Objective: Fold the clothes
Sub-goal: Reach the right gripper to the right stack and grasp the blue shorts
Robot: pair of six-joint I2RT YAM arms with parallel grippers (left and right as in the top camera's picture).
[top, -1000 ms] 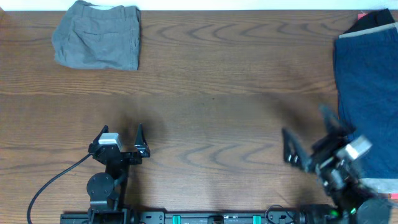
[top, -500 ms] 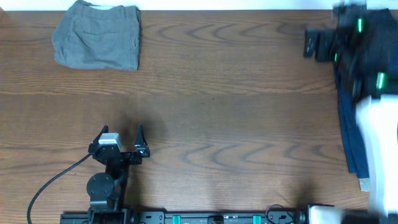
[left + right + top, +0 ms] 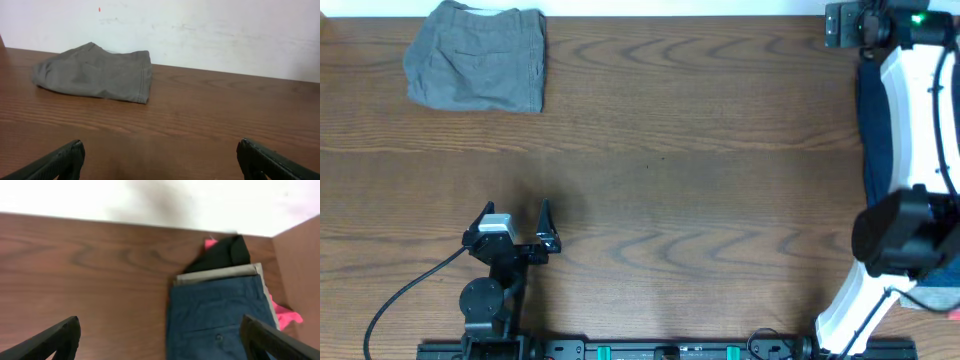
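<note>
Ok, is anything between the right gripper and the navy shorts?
Nothing visible. The right gripper is open and faces the navy shorts, which lie on top of the pile. The beige pair and a black garment sit beneath.

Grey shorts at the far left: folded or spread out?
Folded. The grey shorts lie as a compact, roughly rectangular bundle, with no separate legs showing in either view.

The right gripper point(image 3: 161, 339) hangs with its two dark fingertips point(image 3: 55, 340) spread wide at the near corners, nothing between them. Under it lies the brown wooden table point(image 3: 85, 265). To the right lies a navy-blue pair of shorts point(image 3: 220, 315) with a button on its pocket. A beige cloth point(image 3: 220, 274), a black cloth point(image 3: 222, 255) and a pink cloth point(image 3: 286, 316) show from under its far and right edges. A white wall point(image 3: 150, 200) stands farthest back.
</note>
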